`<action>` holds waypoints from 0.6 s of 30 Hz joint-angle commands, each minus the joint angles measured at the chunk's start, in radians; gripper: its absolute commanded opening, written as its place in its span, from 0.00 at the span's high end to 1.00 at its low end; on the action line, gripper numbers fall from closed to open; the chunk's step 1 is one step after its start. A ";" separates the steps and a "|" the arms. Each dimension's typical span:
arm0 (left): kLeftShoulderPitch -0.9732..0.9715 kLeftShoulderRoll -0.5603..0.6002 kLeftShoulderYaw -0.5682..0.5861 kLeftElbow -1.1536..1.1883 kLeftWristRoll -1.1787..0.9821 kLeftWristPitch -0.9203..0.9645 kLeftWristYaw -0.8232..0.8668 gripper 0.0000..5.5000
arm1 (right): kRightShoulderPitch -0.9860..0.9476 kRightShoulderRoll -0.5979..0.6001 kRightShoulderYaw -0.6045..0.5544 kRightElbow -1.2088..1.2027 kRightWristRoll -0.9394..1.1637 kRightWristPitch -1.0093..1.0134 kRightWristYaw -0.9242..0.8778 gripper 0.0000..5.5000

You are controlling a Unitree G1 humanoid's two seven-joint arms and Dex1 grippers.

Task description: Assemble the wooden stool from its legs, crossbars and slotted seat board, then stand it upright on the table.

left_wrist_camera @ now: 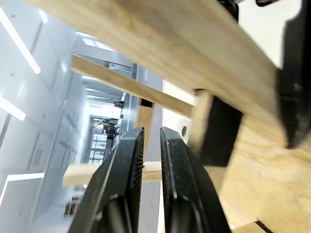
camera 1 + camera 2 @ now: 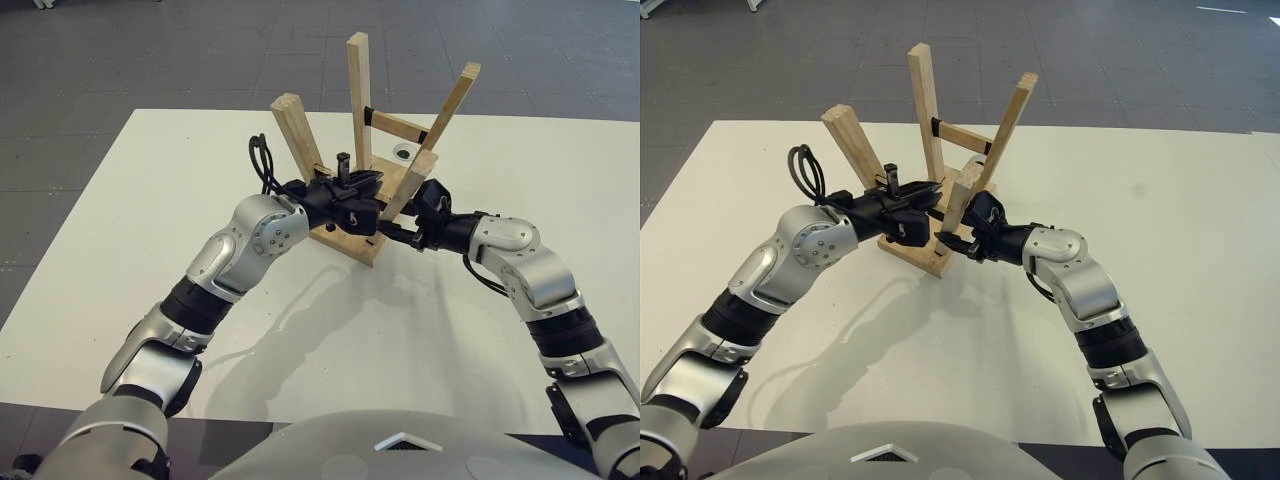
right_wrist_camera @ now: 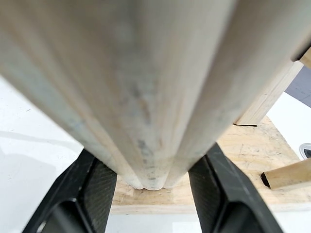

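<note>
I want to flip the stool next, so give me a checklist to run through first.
1. Seat board resting on table: ok.
2. Four legs in board: ok; fully seated, cannot tell.
3. Crossbar joining two far legs: ok.
4. Right tool clamped on near leg: ok.
5. Left tool gripping anything: not ok, shut on nothing.
6. Standing upright: not ok, legs point up.

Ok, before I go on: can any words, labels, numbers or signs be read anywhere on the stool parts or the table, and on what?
No text can be read in any view.
The seat board, legs and crossbar: bare wood, no print or numbers.
The table: plain white, no writing.
The small round thing on the table behind the stool: too small to tell whether it bears a mark.
</note>
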 commanded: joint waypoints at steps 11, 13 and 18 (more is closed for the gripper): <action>-0.001 0.037 0.526 0.205 -0.425 0.103 0.071 0.89 | 0.116 -0.050 0.069 0.076 -0.055 0.119 0.032 0.63; 0.005 0.021 0.493 0.348 -0.427 0.052 0.032 0.89 | 0.109 -0.050 0.072 0.074 -0.058 0.115 0.034 0.63; -0.116 -0.013 0.423 0.681 -0.375 -0.043 0.029 0.89 | 0.100 -0.048 0.077 0.073 -0.060 0.112 0.040 0.63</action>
